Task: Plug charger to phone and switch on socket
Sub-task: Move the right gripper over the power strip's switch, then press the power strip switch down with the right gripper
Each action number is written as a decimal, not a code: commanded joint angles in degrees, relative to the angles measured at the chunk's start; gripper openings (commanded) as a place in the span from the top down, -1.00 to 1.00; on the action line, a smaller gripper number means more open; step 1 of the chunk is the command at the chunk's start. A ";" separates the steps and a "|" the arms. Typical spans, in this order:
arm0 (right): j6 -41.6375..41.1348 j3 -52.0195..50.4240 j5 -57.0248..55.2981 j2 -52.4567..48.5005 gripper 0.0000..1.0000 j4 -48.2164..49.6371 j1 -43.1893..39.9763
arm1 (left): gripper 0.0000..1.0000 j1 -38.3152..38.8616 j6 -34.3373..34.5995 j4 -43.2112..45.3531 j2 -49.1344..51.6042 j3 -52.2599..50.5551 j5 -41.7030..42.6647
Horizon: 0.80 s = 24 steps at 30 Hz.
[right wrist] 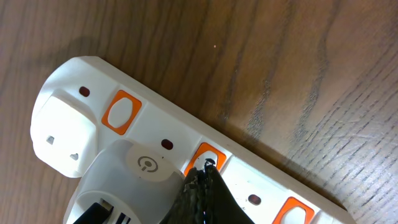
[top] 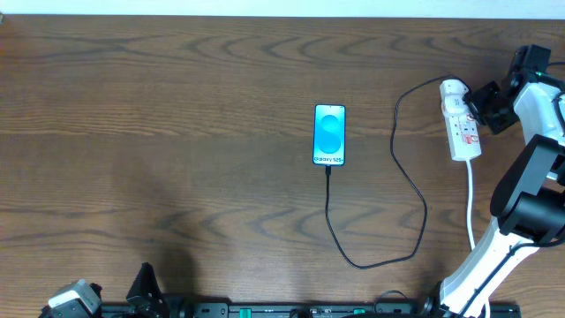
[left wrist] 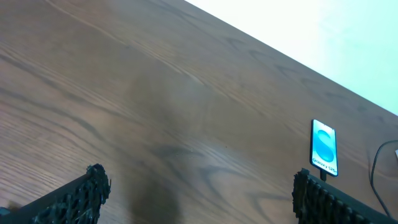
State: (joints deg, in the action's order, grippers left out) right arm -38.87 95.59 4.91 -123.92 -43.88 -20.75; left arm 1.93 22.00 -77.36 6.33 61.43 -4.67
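- Nearest, at the near-left corner of the desk (top: 177,132): the left end effector (left wrist: 199,180) hangs well above the wood with its fingers (left wrist: 87,193) spread wide and nothing between them. It looks parked and out of the job to me.
- A bit further in, the charger cable (top: 415,190) lies loose on the desk. From the phone's near end it runs toward the near edge, loops round to the right, then heads far-right to the power strip.
- Middle of the desk: the phone (top: 329,134) lies flat with its screen lit blue, and the cable meets its near short edge. I'd say the plugging-in part is done, though the connector is too small to tell if it's fully seated.
- Far right: the power strip (top: 461,124) lies flat with a white adapter (right wrist: 143,165) sitting in it.
- The right end effector (right wrist: 205,171) is pressed together into a single tip, holding nothing. That tip sits right on the orange switch (right wrist: 214,152) beside the adapter, so the step in hand is switching on.
- Next move, I reckon: a short firm push straight down on that rocker. Keep the tip centred so it doesn't skid onto the white casing or shove the strip along. Can't tell yet if it has flipped.
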 commanded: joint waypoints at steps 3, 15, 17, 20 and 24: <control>-0.92 1.11 0.17 -3.67 0.98 0.00 1.51 | -0.92 -0.09 -0.76 0.02 -0.28 0.13 -0.52; 1.99 1.14 -0.57 -5.75 0.98 -0.79 3.67 | -0.92 -0.09 -0.74 0.02 -0.28 0.13 -0.52; 3.23 1.14 -1.75 -3.82 0.98 -1.88 3.45 | -0.92 -0.09 -0.74 0.02 -0.35 0.13 -0.52; 5.22 1.14 -6.21 2.19 0.98 -3.37 3.06 | -0.92 1.16 -0.74 0.02 -1.62 0.13 -0.52; 6.95 1.14 -7.91 10.21 0.98 -3.50 2.95 | -0.92 2.23 -0.74 0.02 -5.35 0.13 -0.52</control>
State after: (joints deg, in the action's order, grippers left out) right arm -33.87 96.71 -1.19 -120.57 -47.37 -17.96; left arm 3.84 22.00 -77.34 3.09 61.41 -4.69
